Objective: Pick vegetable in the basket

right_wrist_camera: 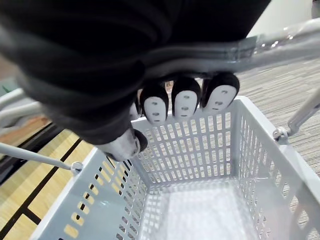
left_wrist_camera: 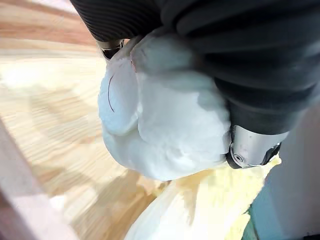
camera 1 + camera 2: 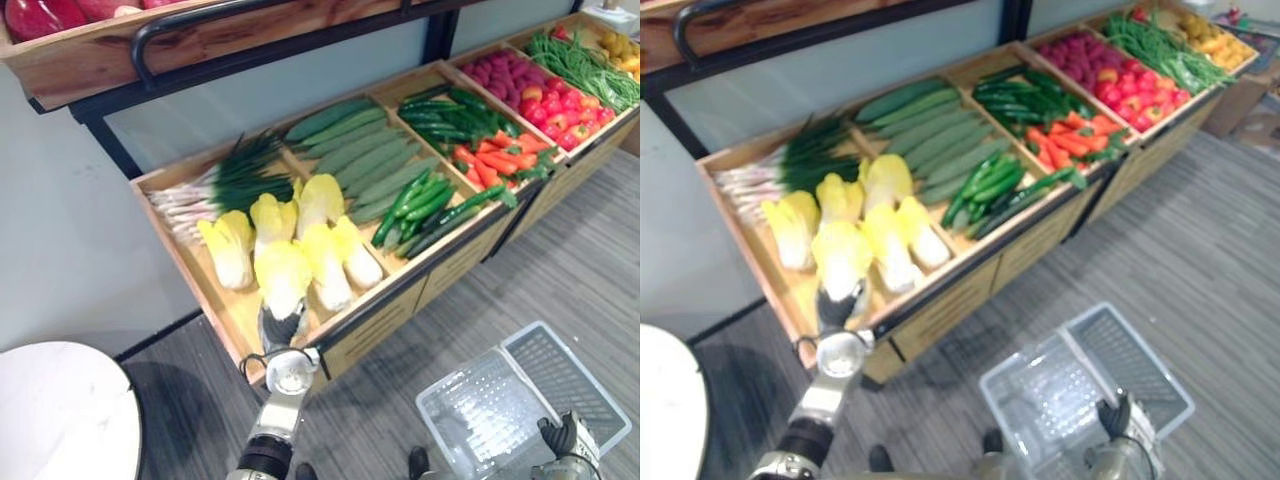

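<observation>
While clamped with the left hand (image 3: 281,325) on the cabbage (image 3: 283,272), lift clear of heads (image 3: 328,262) beside it, then carry to the basket (image 1: 190,150) gripped in the right hand (image 3: 562,436)

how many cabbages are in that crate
6 cabbages in the left wooden bin: three along the back; three in front, the nearest gripped by the left hand, two beside it. Others may lie underneath.

Basket (image 1: 200,145) — pale grey perforated plastic, smooth, slight sheen. Display shelf (image 3: 238,318) — bare wood, visible grain, matt. Cabbage (image 2: 165,125) base: white, matt, smooth. Floor (image 3: 590,250): streaked grey wood-look planks.
</observation>
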Robot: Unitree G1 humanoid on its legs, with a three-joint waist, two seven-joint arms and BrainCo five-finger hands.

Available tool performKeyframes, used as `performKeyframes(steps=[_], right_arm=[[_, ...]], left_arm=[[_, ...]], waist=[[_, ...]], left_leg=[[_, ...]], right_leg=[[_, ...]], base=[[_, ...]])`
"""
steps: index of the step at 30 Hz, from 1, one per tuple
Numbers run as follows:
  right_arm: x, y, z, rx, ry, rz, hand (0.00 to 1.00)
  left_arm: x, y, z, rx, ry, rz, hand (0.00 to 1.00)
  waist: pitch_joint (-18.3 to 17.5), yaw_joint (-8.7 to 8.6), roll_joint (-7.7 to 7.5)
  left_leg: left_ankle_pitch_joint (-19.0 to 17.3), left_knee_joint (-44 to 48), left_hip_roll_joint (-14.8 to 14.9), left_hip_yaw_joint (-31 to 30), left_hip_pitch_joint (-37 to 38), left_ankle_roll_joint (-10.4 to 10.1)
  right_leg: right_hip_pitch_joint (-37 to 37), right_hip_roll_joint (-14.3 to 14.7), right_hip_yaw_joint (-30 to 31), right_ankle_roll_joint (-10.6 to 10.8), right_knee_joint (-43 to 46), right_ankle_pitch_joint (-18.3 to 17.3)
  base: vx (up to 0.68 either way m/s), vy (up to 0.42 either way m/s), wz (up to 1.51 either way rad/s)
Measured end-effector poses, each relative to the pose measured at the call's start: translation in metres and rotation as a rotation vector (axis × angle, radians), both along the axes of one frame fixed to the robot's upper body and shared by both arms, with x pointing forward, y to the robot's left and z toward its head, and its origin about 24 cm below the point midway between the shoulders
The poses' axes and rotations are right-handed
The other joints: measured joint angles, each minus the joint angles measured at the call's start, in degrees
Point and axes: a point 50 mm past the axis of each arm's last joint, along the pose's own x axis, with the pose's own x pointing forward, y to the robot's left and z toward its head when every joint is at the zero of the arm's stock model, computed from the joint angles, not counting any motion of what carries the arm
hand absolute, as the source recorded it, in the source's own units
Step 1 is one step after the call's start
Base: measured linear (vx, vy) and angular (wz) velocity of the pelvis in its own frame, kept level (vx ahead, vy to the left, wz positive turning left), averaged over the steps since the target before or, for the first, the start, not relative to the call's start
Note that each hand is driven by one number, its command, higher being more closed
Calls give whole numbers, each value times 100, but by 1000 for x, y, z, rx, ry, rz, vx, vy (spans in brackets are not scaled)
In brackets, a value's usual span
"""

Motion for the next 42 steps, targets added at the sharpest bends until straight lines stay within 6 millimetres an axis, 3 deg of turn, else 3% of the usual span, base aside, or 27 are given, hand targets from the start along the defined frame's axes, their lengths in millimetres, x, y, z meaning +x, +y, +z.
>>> performKeyframes(steps=[7,15,19,23,27,30,35,42], right_arm=[[-9,-2,-6,34,33,-40,100],[-10,1,-9,72,54,-30,100],[-9,4,-9,80,55,-16,100],[-6,8,-10,93,58,14,100],[1,10,-5,93,21,40,100],[5,10,2,90,-22,72,100],[7,9,10,96,-52,120,100],[10,1,19,247,-97,135,100]], left_arm=[[-4,28,13,21,-62,117,100],[-36,100,6,26,-14,528,100],[-40,113,13,73,-30,600,100],[-29,100,39,134,-145,540,100],[-19,66,69,205,-289,328,100],[-20,45,78,225,-357,168,100],[-26,19,84,215,-403,-58,100],[-33,1,73,254,-325,-390,100]], waist=[[-170,58,-41],[-259,108,-155],[-287,126,-199],[-334,115,-272],[-345,105,-266],[-460,74,-214],[-481,75,-214],[-600,69,-231]], left_leg=[[18,0,-17,-179,-54,10],[24,3,-31,-289,-51,14],[25,7,-37,-288,-51,14],[24,8,-45,-271,-41,15],[-1,8,-39,-79,59,-9],[-37,8,-29,102,90,-19],[-91,2,-1,282,191,-63],[-136,3,-10,490,260,-70]], right_leg=[[84,-15,-175,3,-65,-1],[182,-25,-282,4,-113,-1],[181,-31,-277,6,-113,2],[178,-39,-247,10,-114,7],[154,-36,-42,33,-106,27],[67,-22,146,50,-79,39],[22,14,342,60,-66,43],[-33,21,551,80,-76,57]], base=[[11,-3,12],[9,-3,7],[2,-1,1],[1,0,-1],[2,4,-20],[12,7,-35],[2,-2,-22],[8,3,-14]])
